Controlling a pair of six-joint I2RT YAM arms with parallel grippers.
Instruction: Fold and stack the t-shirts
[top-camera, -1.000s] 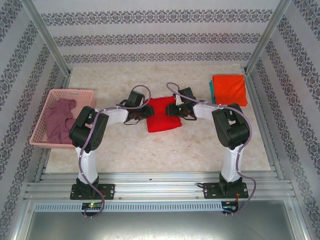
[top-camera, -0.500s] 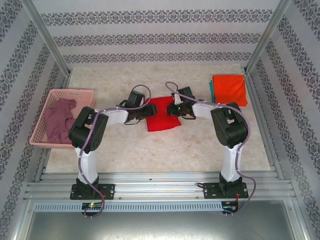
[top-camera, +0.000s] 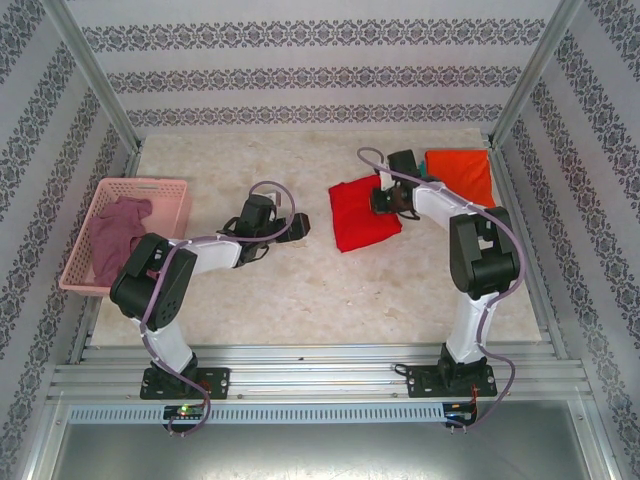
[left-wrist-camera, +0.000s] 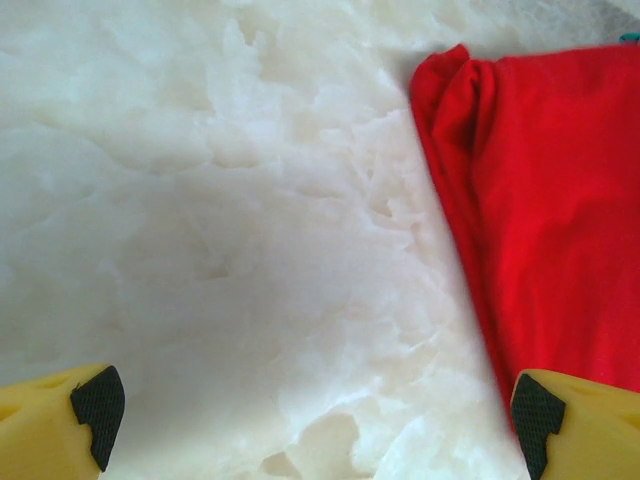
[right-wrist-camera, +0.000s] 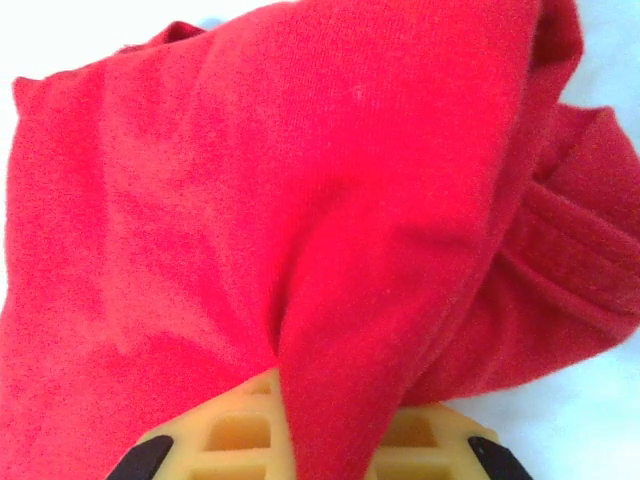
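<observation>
The folded red t-shirt (top-camera: 360, 213) (left-wrist-camera: 560, 200) (right-wrist-camera: 300, 200) lies on the table right of centre. My right gripper (top-camera: 384, 198) (right-wrist-camera: 315, 450) is shut on its right edge, with a fold of red cloth pinched between the yellow fingers (right-wrist-camera: 235, 430). Just behind and to the right, the folded orange t-shirt (top-camera: 460, 178) rests on the teal t-shirt (top-camera: 424, 172). My left gripper (top-camera: 297, 225) (left-wrist-camera: 316, 415) stands open over bare table, left of the red shirt and apart from it. The mauve t-shirt (top-camera: 115, 235) lies crumpled in the basket.
The pink lattice basket (top-camera: 170, 188) stands at the table's left edge. The marbled white table (top-camera: 300, 290) is bounded by aluminium frame posts and patterned walls. The right arm's elbow (top-camera: 482, 250) stands near the right rail.
The right gripper has closed on the red t-shirt and dragged it right and back toward the orange stack. The left gripper has opened, let go of the shirt and risen a little.
</observation>
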